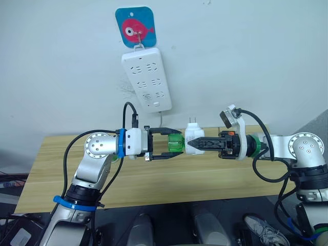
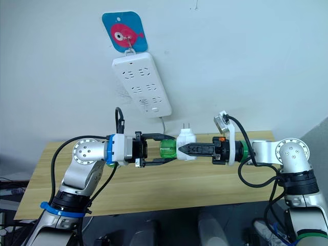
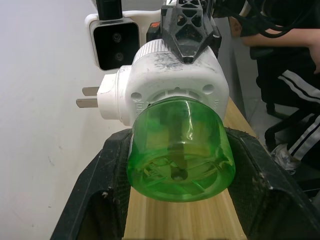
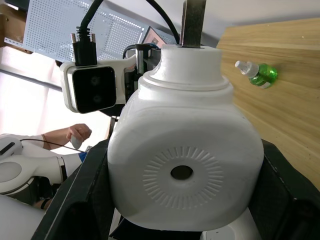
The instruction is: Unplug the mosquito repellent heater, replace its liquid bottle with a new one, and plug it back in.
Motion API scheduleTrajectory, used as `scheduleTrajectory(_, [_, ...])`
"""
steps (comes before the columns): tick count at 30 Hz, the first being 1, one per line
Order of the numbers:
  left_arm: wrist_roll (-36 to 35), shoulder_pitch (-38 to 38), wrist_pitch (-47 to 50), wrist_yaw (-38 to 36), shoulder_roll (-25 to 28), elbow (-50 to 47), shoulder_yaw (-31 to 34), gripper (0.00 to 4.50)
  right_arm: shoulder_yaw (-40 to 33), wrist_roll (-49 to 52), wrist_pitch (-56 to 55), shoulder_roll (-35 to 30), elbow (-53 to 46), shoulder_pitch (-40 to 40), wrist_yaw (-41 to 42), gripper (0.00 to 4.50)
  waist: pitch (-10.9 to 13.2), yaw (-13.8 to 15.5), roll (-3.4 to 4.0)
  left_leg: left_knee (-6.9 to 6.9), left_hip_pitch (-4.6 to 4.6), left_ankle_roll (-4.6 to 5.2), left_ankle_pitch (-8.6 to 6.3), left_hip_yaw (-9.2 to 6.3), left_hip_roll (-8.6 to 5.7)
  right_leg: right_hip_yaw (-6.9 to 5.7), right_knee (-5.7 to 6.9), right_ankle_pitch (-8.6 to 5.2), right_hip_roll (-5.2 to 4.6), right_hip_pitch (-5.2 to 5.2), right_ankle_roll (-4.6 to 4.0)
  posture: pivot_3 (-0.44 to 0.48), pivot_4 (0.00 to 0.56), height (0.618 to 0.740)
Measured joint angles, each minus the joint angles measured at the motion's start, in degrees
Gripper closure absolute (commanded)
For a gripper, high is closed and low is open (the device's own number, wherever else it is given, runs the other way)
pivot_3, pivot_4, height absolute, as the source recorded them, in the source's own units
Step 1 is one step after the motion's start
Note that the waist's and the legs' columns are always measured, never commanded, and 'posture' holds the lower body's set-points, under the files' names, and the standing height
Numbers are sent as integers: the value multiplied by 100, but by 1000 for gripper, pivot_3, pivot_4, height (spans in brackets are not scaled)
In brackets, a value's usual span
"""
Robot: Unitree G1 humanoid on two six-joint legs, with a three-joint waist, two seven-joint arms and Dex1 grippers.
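At frame centre, above the wooden desk [image 1: 215,179], the left tool [image 1: 174,144] clamps the green liquid bottle [image 1: 176,144] screwed into the mosquito repellent heater [image 1: 193,137], which the right tool [image 1: 190,145] grips. A spare green bottle [image 4: 258,73] lies on the desk.

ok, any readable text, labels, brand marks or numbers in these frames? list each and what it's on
No readable text anywhere.
Blue square wall hook plaque: a pink fish picture, no words.
Long white multi-socket power strip: any markings too small to read.
Small white rounded plastic mosquito repellent heater: faint moulded marks near the green transparent liquid bottle, not legible.
Its face: radial lines around a hole, no lettering.
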Motion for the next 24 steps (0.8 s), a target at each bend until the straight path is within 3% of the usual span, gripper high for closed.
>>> scheduleTrajectory(4, [-151, -1, 490, 25, 42, -81, 1, 2212, -5, 8, -24, 34, 1, 1, -72, 1454, 0, -1, 0, 0, 0, 0, 0, -1, 0, 0, 0, 0, 0, 0, 0, -112, 201, 725])
scheduleTrajectory(10, [-2169, -744, 5065, 235, 810, -491, -62, 2212, 7, -35, -88, 93, -67, 2, -66, 1454, 3, -17, -1, 1, -2, 1, 1, -20, 0, -15, 6, -1, 6, 0, 1, -109, 201, 725])
scheduleTrajectory(14, [-2994, -1199, 6690, 263, 973, -265, 82, 2212, 2, -4, -113, 114, -229, -23, -21, 1454, 3, -24, 0, -3, -1, 1, 1, -18, 1, -16, 0, -1, 6, -1, 1, -113, 200, 725])
scheduleTrajectory(17, [-2968, -1210, 6711, 289, 949, -264, 103, 2212, -1, -4, -134, 108, -233, -25, -23, 1454, 4, -14, 0, -5, -2, 0, 1, -18, 4, -16, -4, -1, 6, -2, 0, -113, 201, 725])
scheduleTrajectory(18, [-2909, -1179, 6579, 306, 925, -277, 109, 1462, -8, -4, -161, 103, -232, -25, -37, 1454, 4, -9, 0, -6, -2, 0, 1, -18, 4, -16, -5, -1, 5, -2, 0, -113, 201, 725])
scheduleTrajectory(22, [-2168, -796, 5503, 191, 1002, -417, 20, 218, -3, 5, -172, 118, -232, -24, -62, 1454, 4, -11, 1, -7, 2, -1, 2, -7, 7, -6, -6, -1, 5, -3, -1, -117, 203, 725])
scheduleTrajectory(24, [-1565, -398, 4441, 77, 999, -440, 4, 0, -9, 64, -180, 117, -233, -24, -62, 1455, 5, -5, 1, -7, 0, -1, 2, -5, 7, -4, -6, -1, 5, -4, -1, -119, 203, 725])
